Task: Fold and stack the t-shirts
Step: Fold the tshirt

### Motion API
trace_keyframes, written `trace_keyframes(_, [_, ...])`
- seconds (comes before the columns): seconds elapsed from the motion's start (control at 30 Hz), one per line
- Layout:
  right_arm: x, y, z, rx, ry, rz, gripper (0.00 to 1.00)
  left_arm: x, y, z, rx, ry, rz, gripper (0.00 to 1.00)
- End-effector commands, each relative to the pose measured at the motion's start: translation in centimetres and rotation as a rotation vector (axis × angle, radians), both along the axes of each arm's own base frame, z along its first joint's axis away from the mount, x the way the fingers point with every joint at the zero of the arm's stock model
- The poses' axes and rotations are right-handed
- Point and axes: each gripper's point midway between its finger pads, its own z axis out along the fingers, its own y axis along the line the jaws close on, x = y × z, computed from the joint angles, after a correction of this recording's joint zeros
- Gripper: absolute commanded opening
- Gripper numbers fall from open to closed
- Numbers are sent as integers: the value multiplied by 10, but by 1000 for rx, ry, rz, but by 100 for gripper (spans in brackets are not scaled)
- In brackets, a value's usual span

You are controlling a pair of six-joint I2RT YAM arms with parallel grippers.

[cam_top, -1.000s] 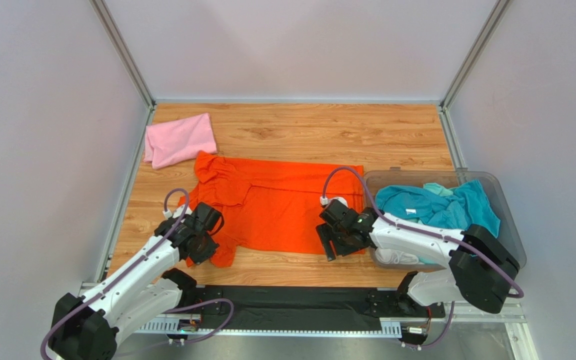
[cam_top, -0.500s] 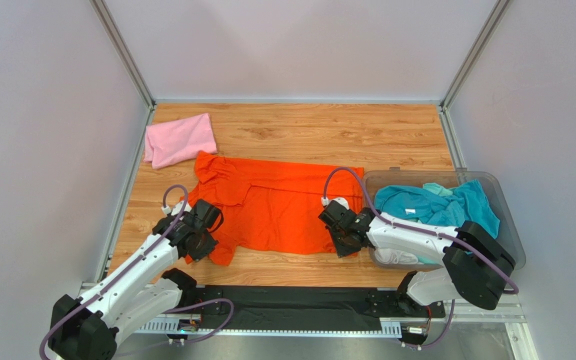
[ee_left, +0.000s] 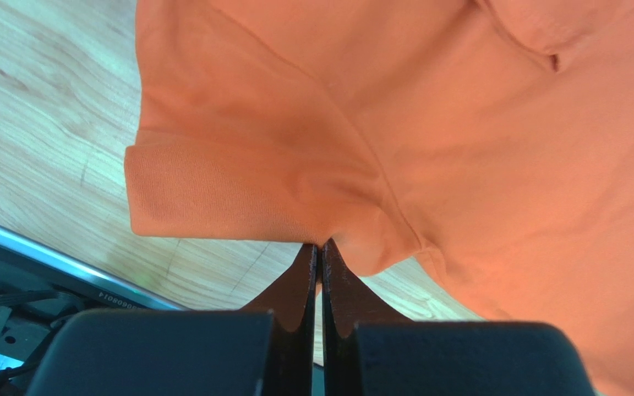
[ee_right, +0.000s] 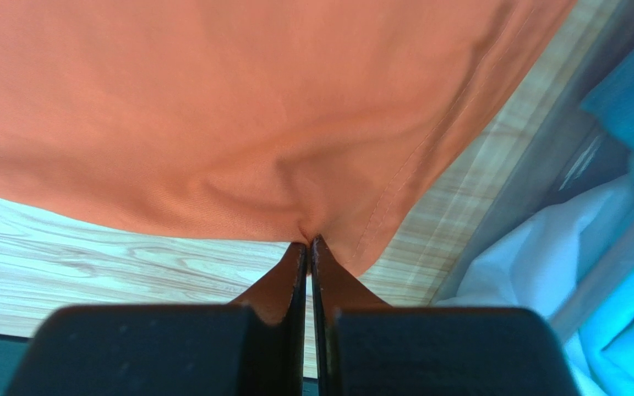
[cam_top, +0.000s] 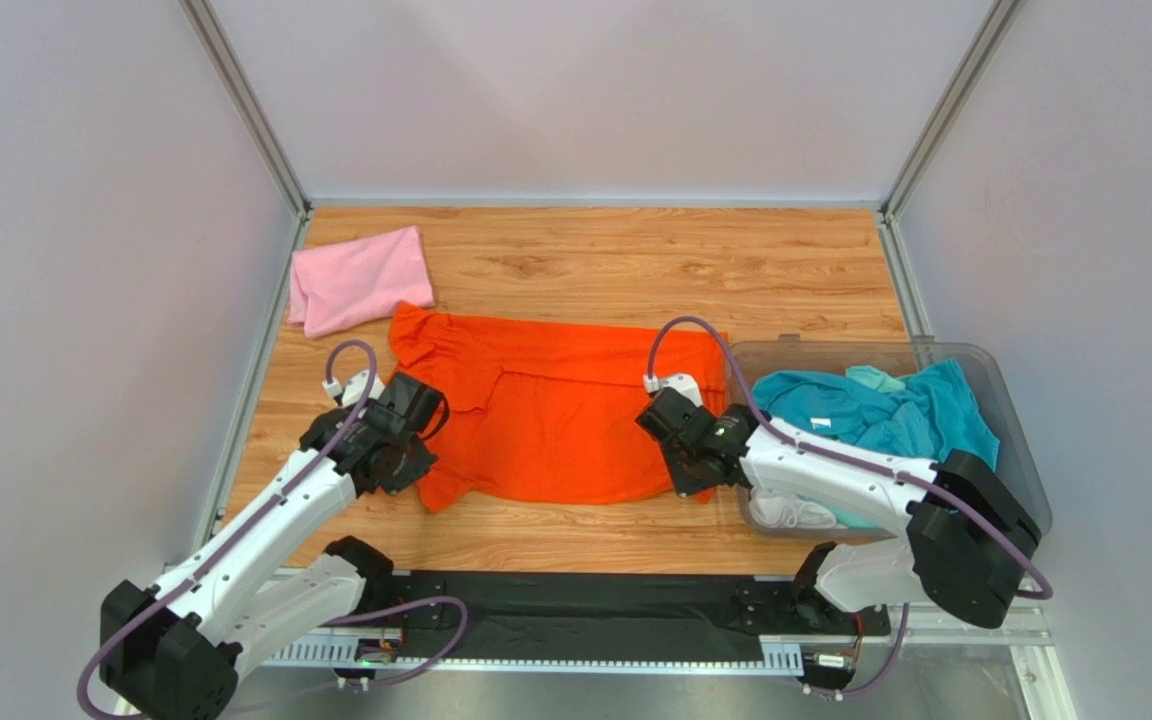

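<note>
At far left we see the pink shirt (cam_top: 361,279) folded at the desk's (cam_top: 612,263) back corner. Our left arm stretches forward and low, the left gripper (ee_left: 319,246) pinching the orange shirt (cam_top: 567,413) at its near sleeve. That shirt lies spread across mid-desk. Our right arm bends leftward, the right gripper (ee_right: 308,241) pinching its near right corner, just beside the bin (cam_top: 1025,477) holding a teal shirt (cam_top: 853,408).

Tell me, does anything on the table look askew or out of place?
Nothing spilled or damaged. The orange t-shirt lies crooked, its far-left sleeve bunched, while the left pincer and right pincer pinch its near edge. The folded pink t-shirt sits at an angle in the far-left corner.
</note>
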Motion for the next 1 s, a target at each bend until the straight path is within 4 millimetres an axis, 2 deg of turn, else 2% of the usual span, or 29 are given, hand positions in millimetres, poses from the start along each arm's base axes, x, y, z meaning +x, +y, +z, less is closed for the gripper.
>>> trace_keyframes(0.0, [22, 8, 30, 25, -104, 14, 0, 18, 1, 20, 39, -61, -23, 0])
trace_keyframes(0.17, [40, 8, 44, 24, -141, -7, 0, 40, -2, 41, 67, -107, -35, 0])
trace_keyframes(0.43, [73, 2, 59, -1, -179, -44, 0, 81, 0, 58, 103, -136, -34, 0])
trace_keyframes(0.63, [89, 1, 56, -16, -158, -64, 0, 123, -8, 76, 116, -185, -65, 0])
trace_keyframes(0.97, [116, -8, 50, -53, -144, -128, 0, 182, -17, 75, 169, -183, -137, 0])
